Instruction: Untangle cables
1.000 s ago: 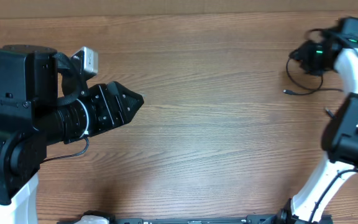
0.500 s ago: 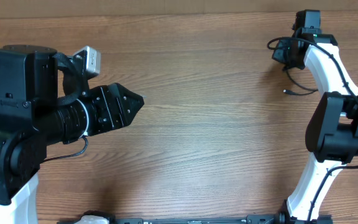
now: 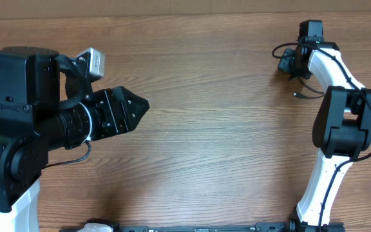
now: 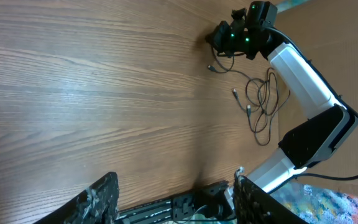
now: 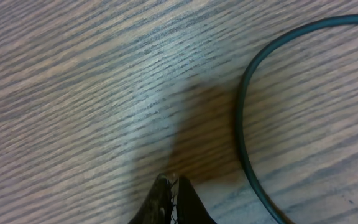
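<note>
The cables (image 4: 265,102) lie as a loose tangle of thin black cords on the wooden table, beside the white right arm. One small plug end (image 3: 296,95) rests on the wood. My right gripper (image 3: 287,63) is low at the far right of the table, shut on nothing. A loop of the arm's own lead arcs out to its left. In the right wrist view the fingertips (image 5: 171,180) press together just above the wood, with a dark cable curve (image 5: 244,124) beside them. My left gripper (image 3: 143,103) hovers far to the left, open and holding nothing (image 4: 174,179).
A black rail (image 3: 205,228) runs along the table's front edge. The right arm's white links (image 3: 330,174) stand at the right side. The table's back edge (image 3: 172,14) is close behind the right gripper.
The right gripper closed and swept left and down toward the table, and the loop of the arm's own lead moved along with it. The left arm stayed still.
</note>
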